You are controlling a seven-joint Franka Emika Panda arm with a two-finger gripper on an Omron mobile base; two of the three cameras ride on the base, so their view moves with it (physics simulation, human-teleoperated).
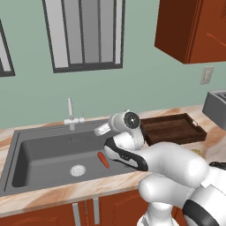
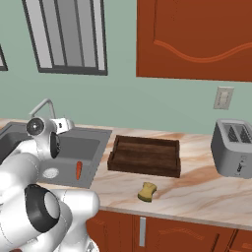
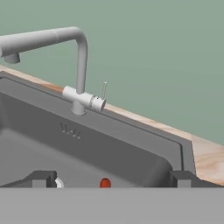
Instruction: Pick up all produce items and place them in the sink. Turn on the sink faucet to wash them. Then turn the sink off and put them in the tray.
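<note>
1. Left base view: nearest the camera is the white robot arm with dark joints [image 1: 176,167], folded over the counter edge. Its two-finger gripper [image 1: 102,129] hangs over the large dark grey recessed sink [image 1: 39,154], pointing toward the slim pale silver faucet [image 1: 70,115] at the back rim. The small slim red-orange tapered vegetable [image 1: 103,160] lies on the sink floor, right of the round silver drain [image 1: 77,170] and apart from it. The dark brown rectangular tray with a low rim [image 1: 172,128] sits on the marbled beige countertop [image 1: 57,194] just right of the sink

2. Right base view: the vegetable [image 2: 78,170] lies loose on the basin floor near the drain; the tray [image 2: 145,156] holds nothing. A yellow sponge [image 2: 146,191] and a grey box-shaped toaster [image 2: 234,147] stand further right

3. Hand view: the two dark fingertips stand wide apart with nothing between them, looking at the faucet's crossbar and its thin side handle [image 3: 103,91]. That handle looks stiff, small and smooth, better nudged sideways with one fingertip than pinched. The vegetable [image 3: 105,183] looks light, firm and likely to roll; best gripped across its thicker middle
</note>
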